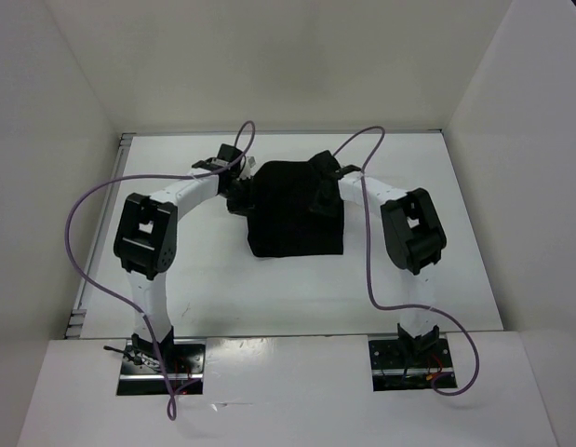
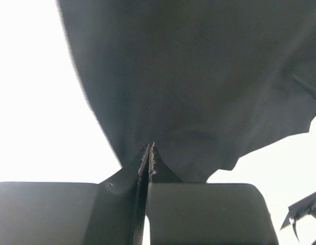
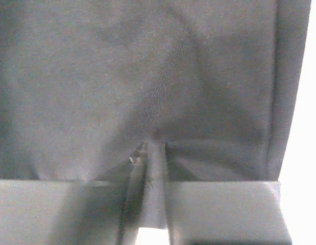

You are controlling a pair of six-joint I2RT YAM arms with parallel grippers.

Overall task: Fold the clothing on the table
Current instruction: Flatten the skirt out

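A: Left pincer was clenched on the clothing. Your jaws stood all but together, with a thin ridge of black cloth nipped between them and creases running toward the nip.

B: Your right pincer was grasping it too. The jaws were a shade wider there, and a pleat of the same cloth filled the gap. That view didn't show how deep the bite went.

A: Position, from overhead: the clothing lay as a compact, roughly square dark patch on the bench, mid-width and toward the far side. You had the left pincer at its far-left edge and the right one on its far-right part.

B: Our reading of the step: you were mid-fold, with the left edge and right part held about midway down and the near hem flat on the bench. The overhead view didn't show whether the held edge was lifted or down.

A: The next move called for you to open both pincers and let go, leaving the cloth where it lay.
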